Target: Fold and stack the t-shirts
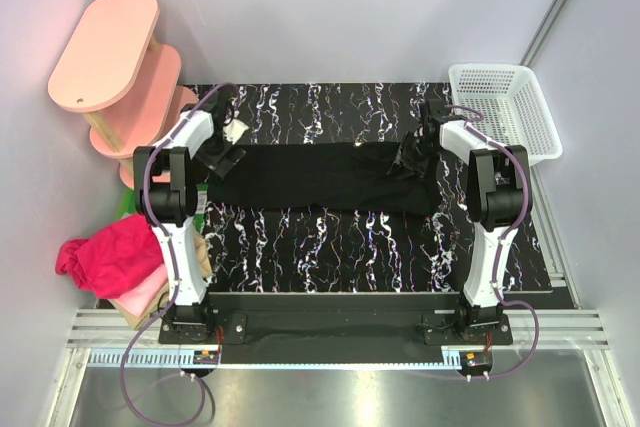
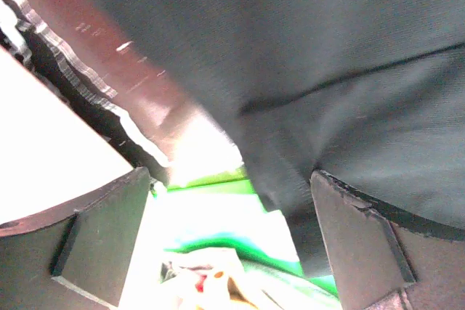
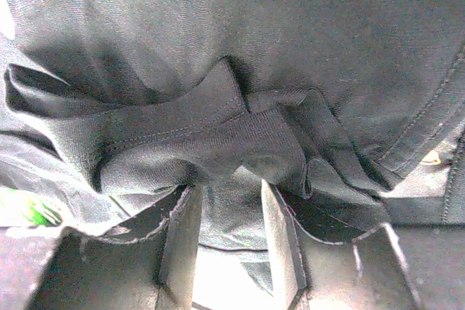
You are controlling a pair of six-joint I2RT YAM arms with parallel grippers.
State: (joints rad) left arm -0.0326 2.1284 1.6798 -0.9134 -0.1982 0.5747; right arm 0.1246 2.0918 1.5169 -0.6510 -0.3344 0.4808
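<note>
A black t-shirt point(image 1: 320, 177) lies spread in a long band across the marble-patterned table point(image 1: 330, 247). My left gripper point(image 1: 225, 154) is at its left end. In the left wrist view the gripper point(image 2: 229, 173) is wide open, with black cloth point(image 2: 327, 49) hanging beside the right finger point(image 2: 363, 245). My right gripper point(image 1: 413, 157) is at the bunched right end. In the right wrist view it point(image 3: 231, 190) stands narrowly open, with folds of the shirt point(image 3: 218, 34) gathered at its tips and nothing clamped. Magenta and pink tees point(image 1: 110, 252) are piled off the table's left edge over a tan one point(image 1: 150, 295).
A pink tiered shelf point(image 1: 110, 47) stands at the back left. A white mesh basket point(image 1: 505, 107) sits at the back right. A green packet point(image 1: 125, 205) lies left of the table, and shows below the left fingers point(image 2: 203, 181).
</note>
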